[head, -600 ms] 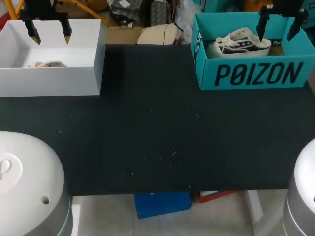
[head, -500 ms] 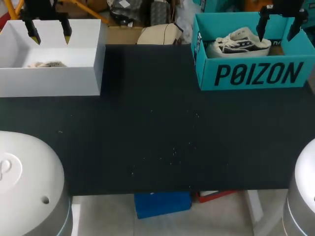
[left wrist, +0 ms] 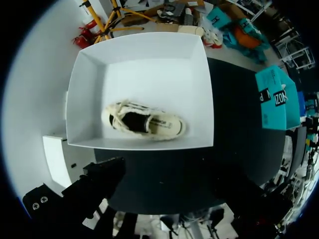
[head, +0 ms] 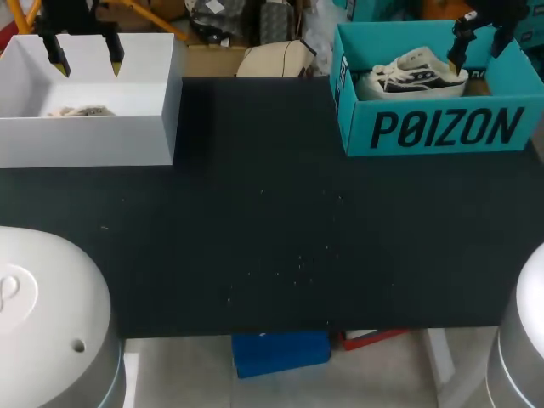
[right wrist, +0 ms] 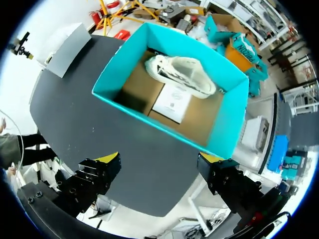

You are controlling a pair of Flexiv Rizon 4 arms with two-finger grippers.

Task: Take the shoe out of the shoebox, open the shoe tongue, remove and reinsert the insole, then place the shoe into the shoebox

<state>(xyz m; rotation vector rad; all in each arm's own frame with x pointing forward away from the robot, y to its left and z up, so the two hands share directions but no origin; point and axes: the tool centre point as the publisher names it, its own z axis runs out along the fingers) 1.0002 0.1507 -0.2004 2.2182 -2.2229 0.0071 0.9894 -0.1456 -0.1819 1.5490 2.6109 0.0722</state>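
A white and dark shoe (head: 412, 75) lies inside the teal shoebox (head: 442, 127) at the table's far right. In the right wrist view the shoe (right wrist: 182, 74) rests against the far wall of the teal shoebox (right wrist: 149, 117), beside a white card (right wrist: 172, 102). My right gripper (head: 476, 47) hangs open above this box; in its own view the right gripper (right wrist: 159, 159) holds nothing. At the far left, my left gripper (head: 85, 61) hovers open over a white box (head: 85, 136). A cream shoe (left wrist: 144, 122) lies inside the white box (left wrist: 89, 99), roughly below the left gripper (left wrist: 174, 194).
The black table top (head: 272, 221) stretches between the two boxes. A blue item (head: 280, 353) sits just below the table's front edge.
My right gripper has turned and shifted a little above the teal shoebox, its outer finger now further back. The left arm and both shoes have not moved.
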